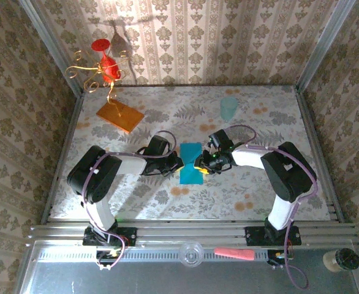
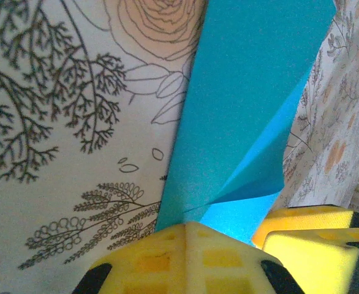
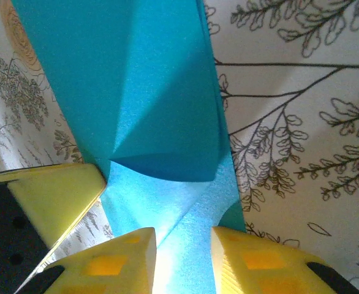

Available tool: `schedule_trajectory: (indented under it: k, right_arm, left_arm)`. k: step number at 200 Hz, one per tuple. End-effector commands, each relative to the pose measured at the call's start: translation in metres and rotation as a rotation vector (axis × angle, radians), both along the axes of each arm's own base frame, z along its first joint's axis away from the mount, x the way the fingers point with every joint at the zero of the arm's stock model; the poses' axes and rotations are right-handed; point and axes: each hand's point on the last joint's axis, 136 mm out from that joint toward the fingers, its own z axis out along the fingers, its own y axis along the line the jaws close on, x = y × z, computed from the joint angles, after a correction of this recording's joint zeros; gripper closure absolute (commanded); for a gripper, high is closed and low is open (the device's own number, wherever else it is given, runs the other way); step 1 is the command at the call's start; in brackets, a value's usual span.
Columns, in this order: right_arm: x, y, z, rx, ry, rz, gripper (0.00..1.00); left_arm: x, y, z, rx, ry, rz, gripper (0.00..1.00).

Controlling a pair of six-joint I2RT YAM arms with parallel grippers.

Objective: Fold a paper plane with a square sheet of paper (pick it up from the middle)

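Note:
The square sheet of paper (image 1: 190, 152) is teal-blue and lies mid-table, folded into a narrow strip with a raised flap (image 3: 161, 116). My left gripper (image 1: 179, 164) is shut, its tip (image 2: 188, 225) at the sheet's (image 2: 247, 92) left edge, where the creases meet; I cannot tell whether it pinches the paper. My right gripper (image 1: 199, 165) is at the right edge. Its jaws (image 3: 182, 236) stand apart, with the sheet (image 3: 136, 73) running between and under them. The two grippers face each other, almost touching. The paper plane is still unfinished.
An orange slab (image 1: 119, 115) lies at the back left, with a red and gold ornament (image 1: 106, 67) standing on it. A pale mint cup (image 1: 228, 108) stands at the back right. Patterned walls close in three sides. A pink object (image 1: 233, 253) rests on the front rail.

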Motion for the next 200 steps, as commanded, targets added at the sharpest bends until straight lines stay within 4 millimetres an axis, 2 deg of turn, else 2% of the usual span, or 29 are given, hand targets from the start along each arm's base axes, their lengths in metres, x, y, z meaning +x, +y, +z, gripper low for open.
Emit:
schedule_trajectory:
  k: [1, 39, 91, 161, 200]
  right_arm:
    - [0.000, 0.003, -0.003, -0.017, 0.008, 0.017, 0.67]
    - [0.003, 0.015, 0.003, 0.034, -0.014, 0.031, 0.72]
    - [0.005, 0.020, 0.005, 0.073, -0.020, 0.018, 0.74]
    - [0.001, 0.007, -0.007, 0.001, 0.017, -0.026, 0.71]
    - [0.001, 0.007, -0.007, -0.002, 0.017, -0.029, 0.71]
  left_arm:
    - [-0.004, 0.005, -0.011, 0.006, 0.041, 0.019, 1.00]
    - [-0.005, 0.005, -0.013, 0.002, 0.049, 0.021, 1.00]
    - [-0.006, 0.005, -0.015, 0.005, 0.058, 0.023, 1.00]
    - [-0.007, 0.013, -0.017, 0.011, 0.067, 0.066, 1.00]
    - [0.001, 0.004, 0.011, -0.053, -0.002, 0.045, 1.00]
